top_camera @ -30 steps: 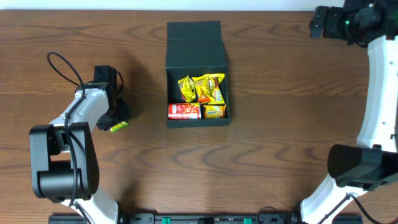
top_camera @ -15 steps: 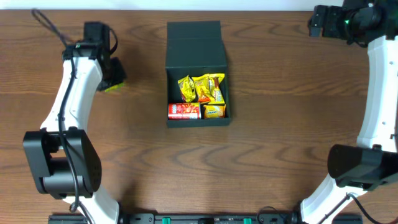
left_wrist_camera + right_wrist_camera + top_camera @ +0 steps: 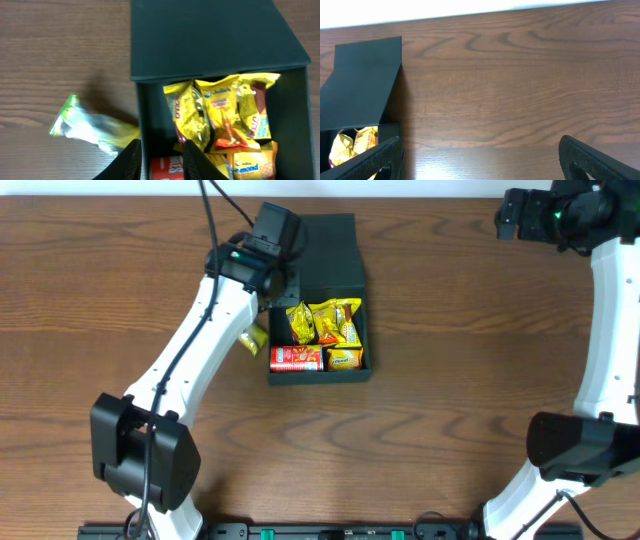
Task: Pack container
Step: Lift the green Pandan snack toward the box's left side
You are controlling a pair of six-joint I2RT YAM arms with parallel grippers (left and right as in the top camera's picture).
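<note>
We saw the left tool (image 3: pixel 160 145) half open over the container (image 3: pixel 215 45) wall, packet (image 3: pixel 85 125) beside it. The right tool (image 3: pixel 481 145) gaped wide.

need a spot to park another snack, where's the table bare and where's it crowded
Bare wood lies right of the container, out to the right arm, and across the near side in front of it. Crowded: the container's left wall, where a yellow-green packet and the left arm press in; inside, snacks nearly fill it.

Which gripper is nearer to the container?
Left. The left gripper hangs over the left wall of the container; the right gripper is far off to its right.
</note>
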